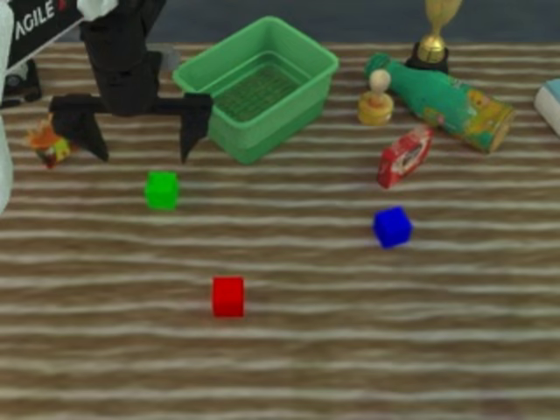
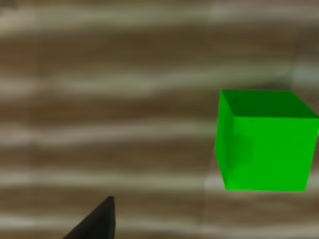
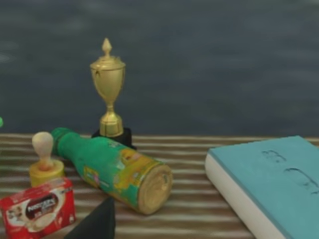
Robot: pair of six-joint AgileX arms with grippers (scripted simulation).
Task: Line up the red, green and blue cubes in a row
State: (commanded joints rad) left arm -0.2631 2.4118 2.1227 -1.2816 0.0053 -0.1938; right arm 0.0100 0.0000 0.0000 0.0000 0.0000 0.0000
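Observation:
The green cube [image 1: 161, 190] sits on the table at the left, and it shows large in the left wrist view [image 2: 264, 142]. My left gripper [image 1: 143, 157] hangs just behind it, open wide with nothing between its fingers; one dark fingertip [image 2: 97, 221] shows in its wrist view. Near the front middle of the table lies the red cube [image 1: 228, 296]. The blue cube [image 1: 392, 227] is right of centre. All three cubes stand well apart. My right arm is outside the top view; one finger [image 3: 99, 219] shows in its wrist view, off to one side and holding nothing.
A green slotted basket [image 1: 258, 86] stands at the back beside my left gripper. A red packet [image 1: 405, 156], a lying green bottle [image 1: 442, 101], a yellow stamp [image 1: 376, 101], a gold trophy [image 1: 433, 35] and a teal book [image 3: 269, 179] crowd the back right. A small toy [image 1: 50, 144] lies far left.

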